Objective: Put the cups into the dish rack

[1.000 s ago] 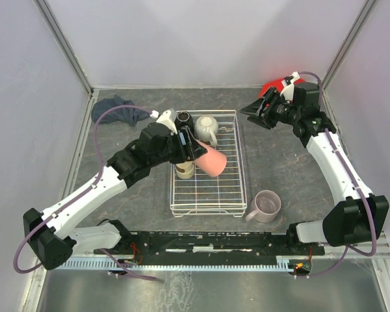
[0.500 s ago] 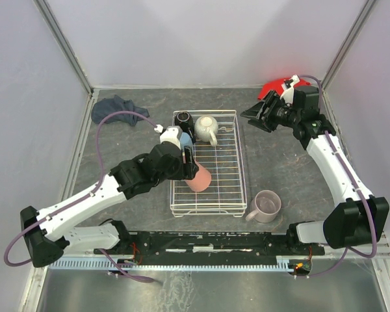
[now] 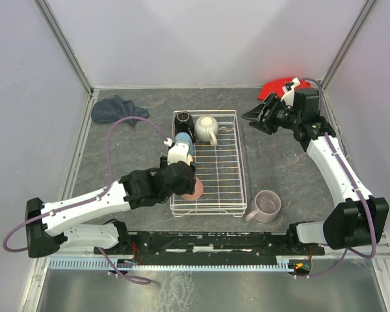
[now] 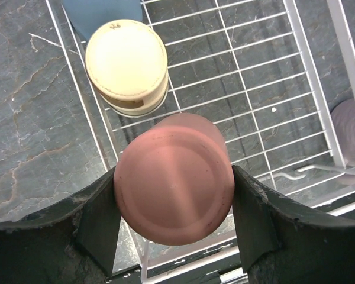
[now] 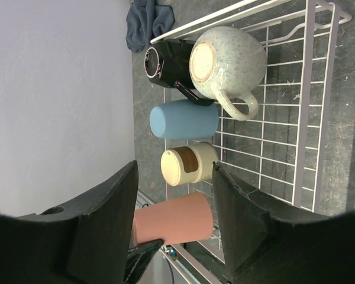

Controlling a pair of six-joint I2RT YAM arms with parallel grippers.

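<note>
Over the near-left corner of the dish rack (image 3: 242,162), the salmon-orange tumbler (image 3: 194,189) is held base-up by the left gripper (image 4: 173,201). Its fingers (image 4: 99,220) are pressed against opposite sides of the tumbler wall. Contact between rim and grid cannot be told.

Change over the last second: the tumbler was seen tilted above the middle of the rack, then carried toward the near-left corner, where it is now upright and inverted. The left arm has been drawn back toward the near edge.

Rack contents:
- The blue tumbler (image 3: 184,141), earlier covered by the gripper, is now exposed standing base-up along the left wall.
- A pale tumbler (image 4: 127,64) is noted just beyond the held one.
- The black mug (image 3: 183,120) and the cream mug (image 3: 207,129) are unchanged at the far end.

The mauve-pink mug (image 3: 266,206) is unmoved on the table (image 3: 286,169), outside the near-right corner.

The right gripper (image 3: 250,120) is almost unmoved near the red cloth (image 3: 279,87), its fingers spread and nothing between them. The dark blue cloth (image 3: 114,109) lies far left.
</note>
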